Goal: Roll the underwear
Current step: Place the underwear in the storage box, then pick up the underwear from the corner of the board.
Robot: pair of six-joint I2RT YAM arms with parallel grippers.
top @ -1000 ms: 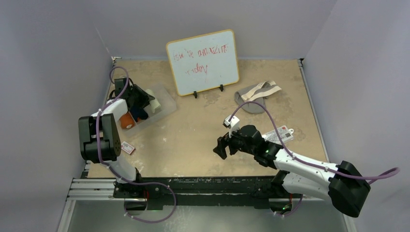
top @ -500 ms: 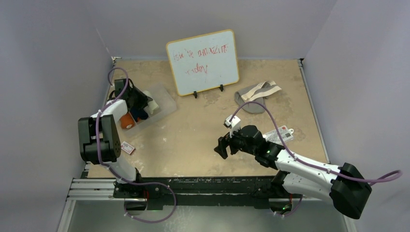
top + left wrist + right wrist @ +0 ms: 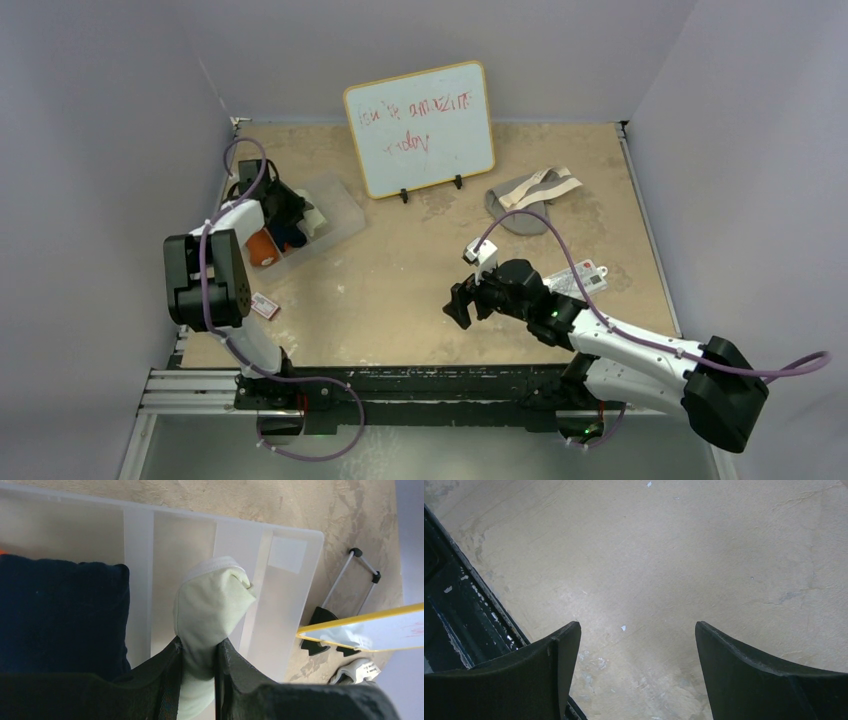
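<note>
Three rolls (image 3: 264, 250) are sitting in the clear bin (image 3: 280, 605) far left, left jaws pinching the cream roll (image 3: 212, 605). Right jaws are hovering spread over the worktop (image 3: 400, 280); the flat grey underwear (image 3: 522, 215) is lying beyond them, rightward, nearer that arm.

The cream roll (image 3: 212, 605) is a small soft bundle with a white edge, in the clear box (image 3: 285, 595), and the left gripper (image 3: 197, 652) pinches it around its middle. The navy roll (image 3: 60, 615) lies in the box right beside it, and the orange roll (image 3: 263, 249) sits at the box's end, past the navy one. The grey pair (image 3: 525, 205) with a beige band lies flat and crumpled, far off to the right of the box.
</note>
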